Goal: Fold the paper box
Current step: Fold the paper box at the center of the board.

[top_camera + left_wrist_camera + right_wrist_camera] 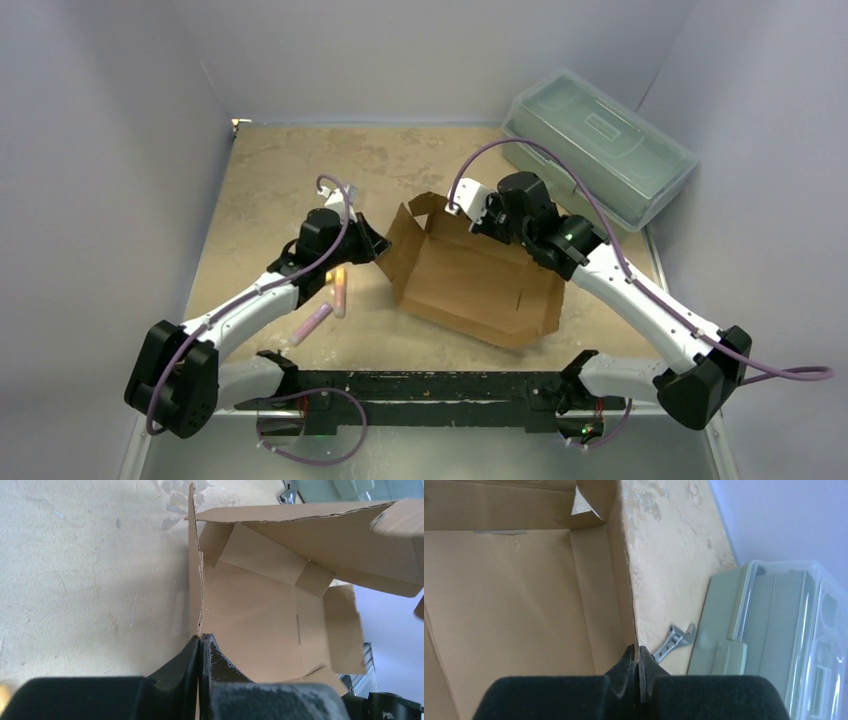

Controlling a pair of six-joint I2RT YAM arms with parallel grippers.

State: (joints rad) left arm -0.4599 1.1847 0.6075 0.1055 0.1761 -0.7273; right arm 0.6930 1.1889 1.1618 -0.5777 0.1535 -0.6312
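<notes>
Brown paper box (470, 280): left gripper (200, 639) pinches its left wall, right gripper (638, 650) its far-right wall, both arms reaching inward.

Pale lilac walls (100, 150) on 3 sides, mottled beige tabletop (300, 170) w/ scuffs, soft even light

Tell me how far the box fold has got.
Partly done: the paper box has walls standing up around its base on the left and far sides. In hand: the left fingers pinch the left wall's edge, and the right fingers pinch the wall on the far right side. Left to do: the near panel lies spread open, so the top is not closed.
</notes>
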